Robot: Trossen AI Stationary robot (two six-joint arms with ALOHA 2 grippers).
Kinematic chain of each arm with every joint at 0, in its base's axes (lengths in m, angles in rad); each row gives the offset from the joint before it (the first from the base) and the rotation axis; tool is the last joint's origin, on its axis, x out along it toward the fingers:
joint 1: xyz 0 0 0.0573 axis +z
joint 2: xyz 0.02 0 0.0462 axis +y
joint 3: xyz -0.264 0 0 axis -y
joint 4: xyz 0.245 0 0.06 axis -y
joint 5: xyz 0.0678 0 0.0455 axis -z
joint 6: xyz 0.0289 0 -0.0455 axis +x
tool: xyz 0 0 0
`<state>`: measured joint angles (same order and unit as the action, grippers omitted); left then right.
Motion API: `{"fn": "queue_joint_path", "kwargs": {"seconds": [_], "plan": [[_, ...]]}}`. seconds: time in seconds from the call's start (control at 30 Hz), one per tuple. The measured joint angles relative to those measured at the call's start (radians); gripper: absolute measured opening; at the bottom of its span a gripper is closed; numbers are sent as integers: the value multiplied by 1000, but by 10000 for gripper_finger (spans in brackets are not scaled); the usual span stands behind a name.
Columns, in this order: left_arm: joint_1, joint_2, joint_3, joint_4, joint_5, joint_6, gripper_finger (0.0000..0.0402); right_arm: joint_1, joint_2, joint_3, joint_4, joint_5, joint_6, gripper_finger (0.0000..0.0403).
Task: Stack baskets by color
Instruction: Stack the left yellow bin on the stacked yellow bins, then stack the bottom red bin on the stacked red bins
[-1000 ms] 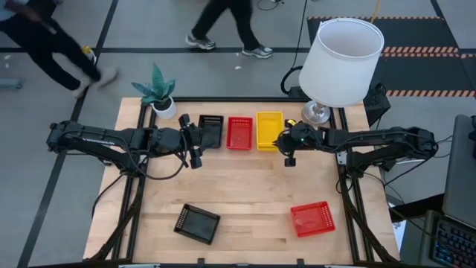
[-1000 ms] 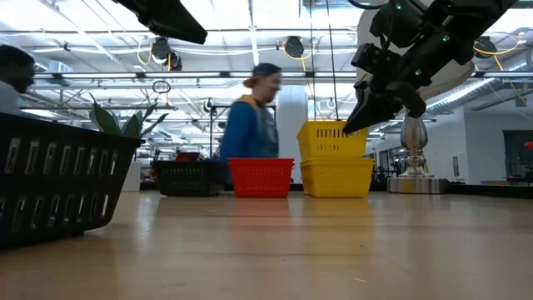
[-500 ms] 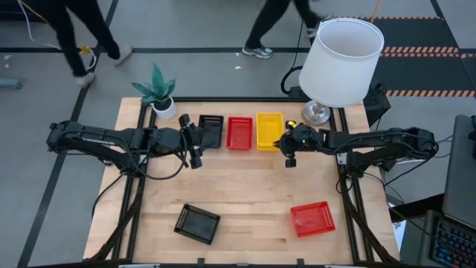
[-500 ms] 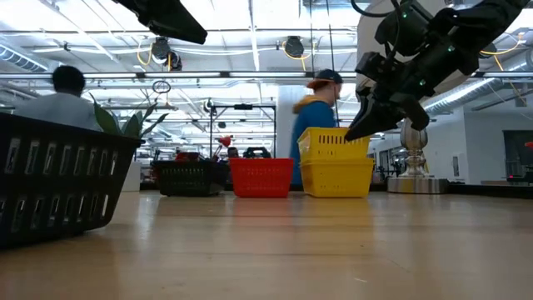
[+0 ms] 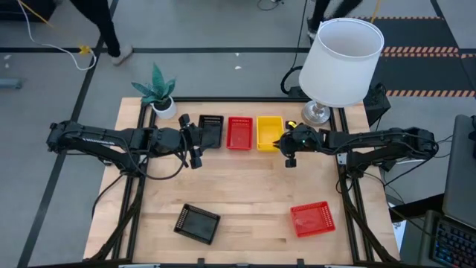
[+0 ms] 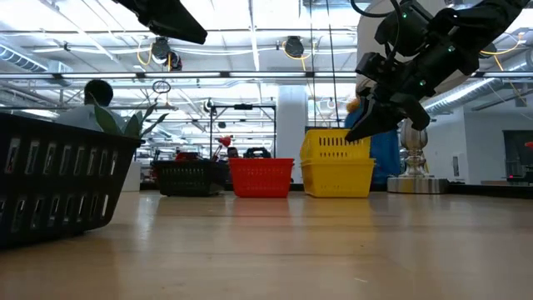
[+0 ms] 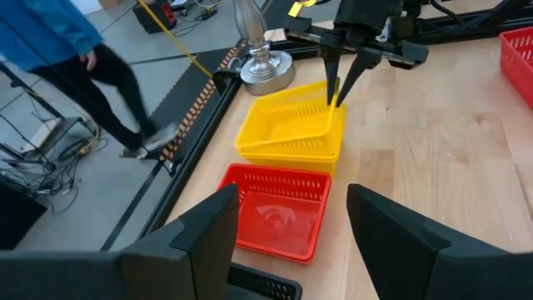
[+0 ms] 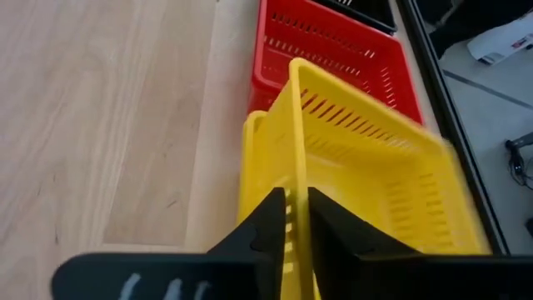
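Wood of the pale table point(image 5: 245, 190) fills the foreground. Near its front edge lie two loose trays, well apart: a black slotted plastic basket point(image 5: 197, 223), set askew on the left, and a red slotted plastic basket point(image 5: 312, 219) on the right.

Farther back, both dark arms reach in from the sides toward a row of baskets along the far edge. The left gripper point(image 5: 195, 145) hangs above the wood just beside the black end of the row, its pincer released and about half open, with nothing between the fingers. The right gripper point(image 7: 337, 87) is at the yellow end, its pincer just starting to open around the near wall of the upper yellow mesh basket point(image 8: 375, 192). One finger is inside that wall and one outside.

That upper yellow mesh basket sits tilted inside a lower yellow mesh basket point(image 6: 337, 177), partly nested and not level. Just beside the yellow pair stands the far red mesh basket point(image 5: 239, 132), and beside that the far black mesh basket point(image 5: 211, 130). Whether these two are single trays or stacks I cannot tell.

Beyond the row, a small potted green plant point(image 5: 158, 91) stands at the table's far left corner. A lamp with a white shade point(image 5: 344, 52) stands at the far right.

Past the table, a person in blue point(image 6: 383, 154) shows behind the yellow pair, and someone's dark trouser legs point(image 5: 104, 22) cross the floor.
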<state>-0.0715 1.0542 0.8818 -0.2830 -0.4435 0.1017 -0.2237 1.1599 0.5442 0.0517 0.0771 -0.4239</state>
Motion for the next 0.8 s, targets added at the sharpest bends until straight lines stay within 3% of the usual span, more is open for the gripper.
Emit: {"fn": "queue_joint_path", "kwargs": {"seconds": [0.37, 0.8], "plan": [[0, 0, 0, 0, 0, -2, 227, 0, -2, 0, 11, 4, 21, 129], [0, 0, 0, -1, 6, -2, 227, 2, -62, 0, -4, 4, 84, 165]]}}
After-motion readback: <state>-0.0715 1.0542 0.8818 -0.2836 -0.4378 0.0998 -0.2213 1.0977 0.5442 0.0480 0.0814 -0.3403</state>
